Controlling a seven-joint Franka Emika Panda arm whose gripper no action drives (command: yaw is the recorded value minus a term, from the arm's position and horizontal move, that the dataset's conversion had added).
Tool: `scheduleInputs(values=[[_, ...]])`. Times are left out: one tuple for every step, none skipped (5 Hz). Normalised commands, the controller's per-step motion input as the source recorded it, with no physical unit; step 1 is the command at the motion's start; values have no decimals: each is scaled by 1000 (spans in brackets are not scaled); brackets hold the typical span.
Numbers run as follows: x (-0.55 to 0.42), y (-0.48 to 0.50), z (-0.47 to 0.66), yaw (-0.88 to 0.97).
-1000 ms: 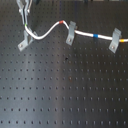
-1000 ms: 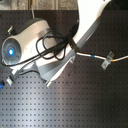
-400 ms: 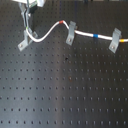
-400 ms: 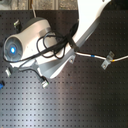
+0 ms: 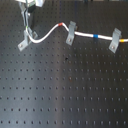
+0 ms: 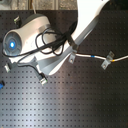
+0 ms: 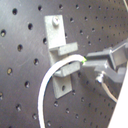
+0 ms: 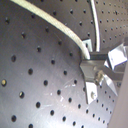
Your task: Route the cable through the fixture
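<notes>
Black perforated breadboard (image 5: 65, 90) fills the whole scene, rows of small holes in a grid. Gripper (image 5: 27, 22) hangs near the first exterior view's top left, fingers pointing down over the board. White cable (image 5: 46, 35) runs from the gripper's tips across toward the first exterior view's right, sagging slightly, then rising to a red band (image 5: 60, 24). It passes a slanted grey clip (image 5: 71, 32), carries a blue band (image 5: 95, 36), and reaches a second slanted clip (image 5: 115, 40).

Fixture (image 7: 61, 52) stands just beside the gripper; in the first exterior view it sits just below the fingertips (image 5: 23, 43). First wrist view shows the cable (image 7: 50, 80) end pinched between the fingers (image 7: 105, 57), clenched on it, with the cord lying between the fixture's prongs. Second wrist view shows the cable (image 8: 55, 27) arcing over the board into the fingertips.

Second exterior view: the arm's white body (image 6: 55, 47) covers most of the board's upper left.
</notes>
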Motion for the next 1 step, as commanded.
scheduleInputs(values=[[-647, 94, 89, -291]])
